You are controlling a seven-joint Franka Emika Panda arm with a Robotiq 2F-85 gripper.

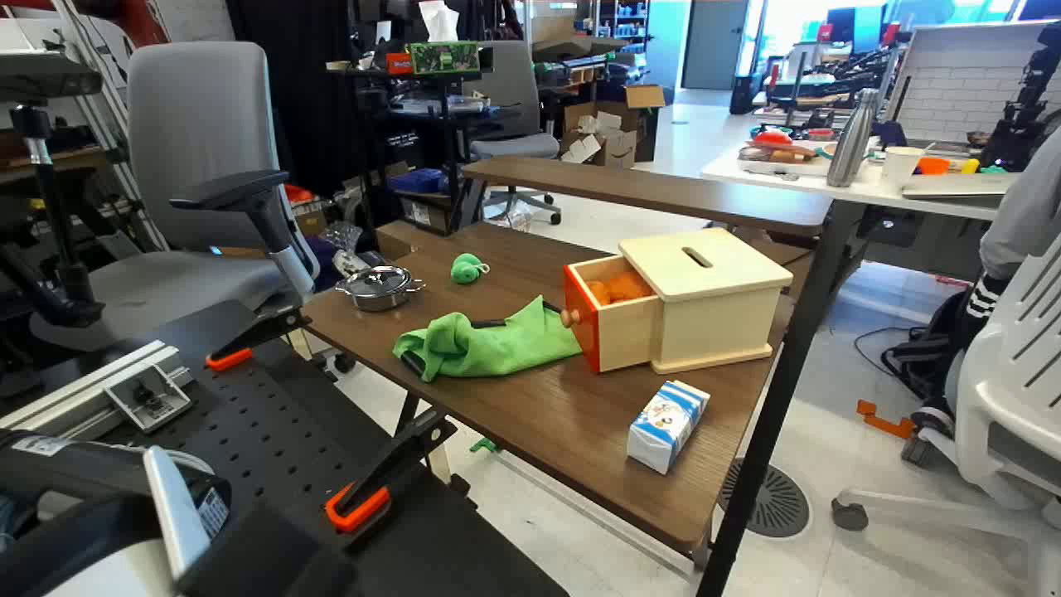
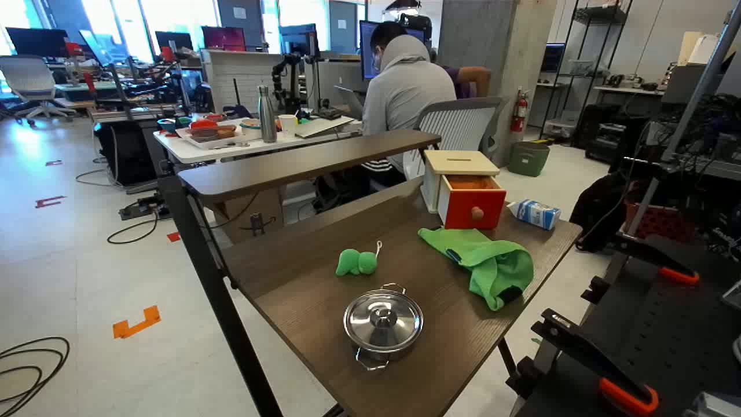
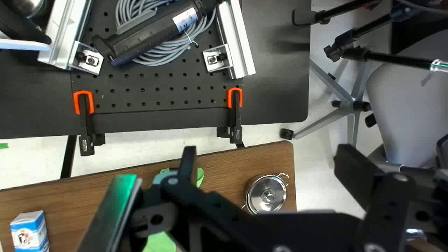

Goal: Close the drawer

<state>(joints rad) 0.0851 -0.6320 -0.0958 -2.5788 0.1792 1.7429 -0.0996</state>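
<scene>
Spread wide, the pincer (image 3: pixel 266 154) holds nothing in the wrist view; the desk (image 3: pixel 70 196) lies beyond it, with the pot (image 3: pixel 268 194), the carton (image 3: pixel 29 231) and part of the cloth (image 3: pixel 159 242).

In an exterior view the drawer (image 1: pixel 627 336) juts well out of its box (image 1: pixel 717 323) on the desk, something orange (image 1: pixel 623 288) inside. Whether that rises above the walls I cannot tell, so a slow push seems wise. The cloth's end reaches the foot of the front (image 1: pixel 586 332), touching or just beside it; which, I cannot say.

In an exterior view the knob (image 2: pixel 477 213) stands near the middle of the front. Pushing looks like the whole step. I would press the pincer together first, for a firmer tip, then come in over the cloth, high enough not to drag it, and meet the front at the knob's height. Push level and straight along the drawer's run; a shove off to one side could jam it. The box looks light and may slide, so ease off once the front meets it.
</scene>
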